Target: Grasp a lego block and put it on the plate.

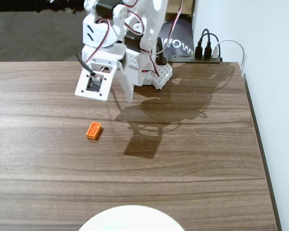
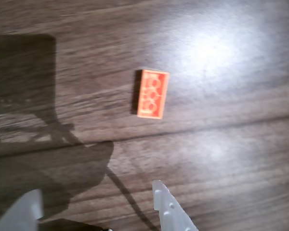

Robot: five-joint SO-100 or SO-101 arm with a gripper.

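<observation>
A small orange lego block (image 1: 93, 130) with round studs lies flat on the wooden table, left of centre in the fixed view. It also shows in the wrist view (image 2: 152, 94), upper middle. The white plate (image 1: 131, 219) is cut off by the bottom edge of the fixed view. My gripper (image 1: 116, 91) hangs above the table behind the block, clear of it. In the wrist view my gripper (image 2: 96, 192) is open and empty, with bare wood between the two white fingertips (image 2: 164, 199).
The arm's white base (image 1: 151, 67) stands at the table's back edge. A black power strip with plugs (image 1: 202, 57) lies at the back right. The table's right edge (image 1: 257, 139) runs next to a white wall.
</observation>
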